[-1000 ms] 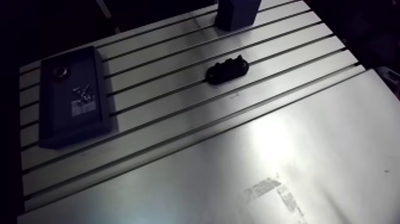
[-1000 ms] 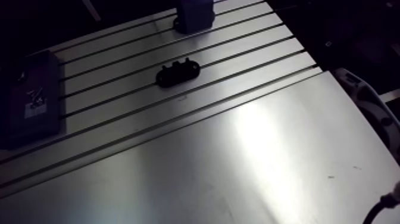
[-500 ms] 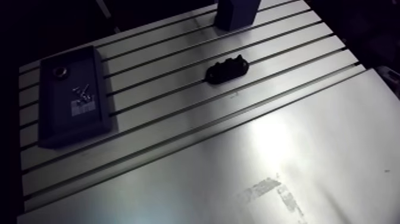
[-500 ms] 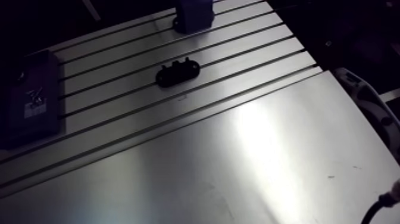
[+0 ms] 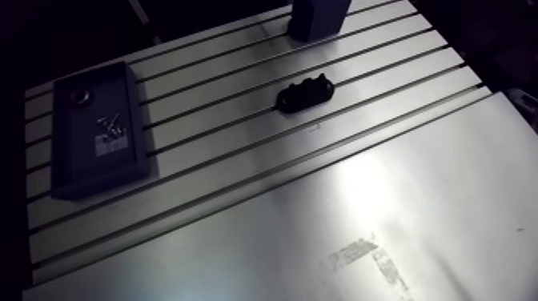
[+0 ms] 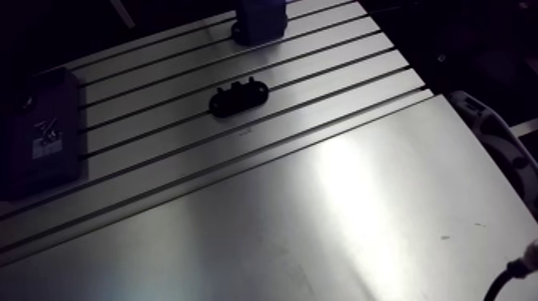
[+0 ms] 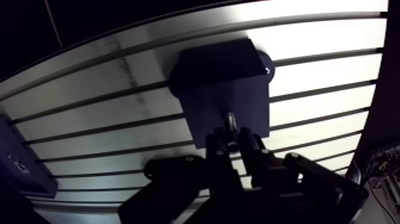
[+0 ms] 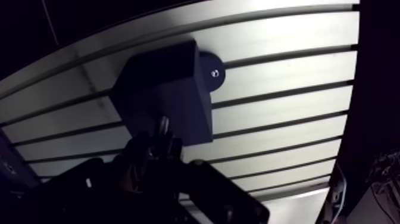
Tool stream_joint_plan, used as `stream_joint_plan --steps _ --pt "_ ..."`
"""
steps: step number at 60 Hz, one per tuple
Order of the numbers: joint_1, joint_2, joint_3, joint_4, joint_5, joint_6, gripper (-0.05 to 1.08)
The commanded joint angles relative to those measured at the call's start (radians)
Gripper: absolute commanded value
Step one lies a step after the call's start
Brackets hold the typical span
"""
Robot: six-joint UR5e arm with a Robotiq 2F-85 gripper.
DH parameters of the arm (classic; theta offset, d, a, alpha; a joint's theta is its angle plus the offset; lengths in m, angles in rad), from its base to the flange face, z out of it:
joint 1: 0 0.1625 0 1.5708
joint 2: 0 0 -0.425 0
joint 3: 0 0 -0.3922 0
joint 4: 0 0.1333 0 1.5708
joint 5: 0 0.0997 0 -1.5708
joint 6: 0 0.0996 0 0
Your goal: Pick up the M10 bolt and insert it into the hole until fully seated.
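The slotted tabletop (image 5: 400, 200) carries everything, and its slots let the fixtures be set down in fixed places.

The tray (image 5: 96, 132), the largest item, lies well off to one side of the end effector. A few small screws (image 5: 110, 124) rest loose in it, so it is probably the parts store and no longer matters for this step.

The block (image 7: 223, 83) stands directly under and just ahead of the end effector. It is most likely the receiver for the bolt, which would explain why the wrist is brought in over it. The hole itself does not show, since the block's face is dark.

A small black fixture (image 5: 304, 92) sits near the block, apart from it and back toward the arm. It is not touched and seems to play no part here.

The end effector (image 7: 233, 143) has its fingers (image 7: 217, 149) drawn close together, clamped on the bolt (image 7: 231, 122). The bolt is a thin bright shank pinched between them, with its free end pointing out past the tips toward the block. Gripping it at the rear leaves the leading length bare so it can enter the hole.

Whether the tip already touches the block cannot be told. The bolt looks picked up and lined up but not yet seated.
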Motion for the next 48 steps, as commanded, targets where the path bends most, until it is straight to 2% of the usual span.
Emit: stream_joint_plan --steps 1,2,3,4,5,34,43,48 --pt "0.000 -0.001 0.013 -0.041 0.001 -0.001 0.63" --pt "0.000 -0.001 0.013 -0.041 0.001 -0.001 0.63" --pt "0.000 -0.001 0.016 -0.043 0.003 -0.001 0.32" --pt "0.000 -0.001 0.016 -0.043 0.003 -0.001 0.32" --pt "0.000 -0.001 0.017 -0.044 0.001 -0.002 0.01" --pt "0.000 -0.046 0.049 -0.053 -0.013 -0.008 0.00" --pt "0.015 -0.117 0.091 -0.051 -0.013 -0.012 0.00" --pt "0.030 -0.177 0.142 -0.057 -0.012 -0.009 0.00"
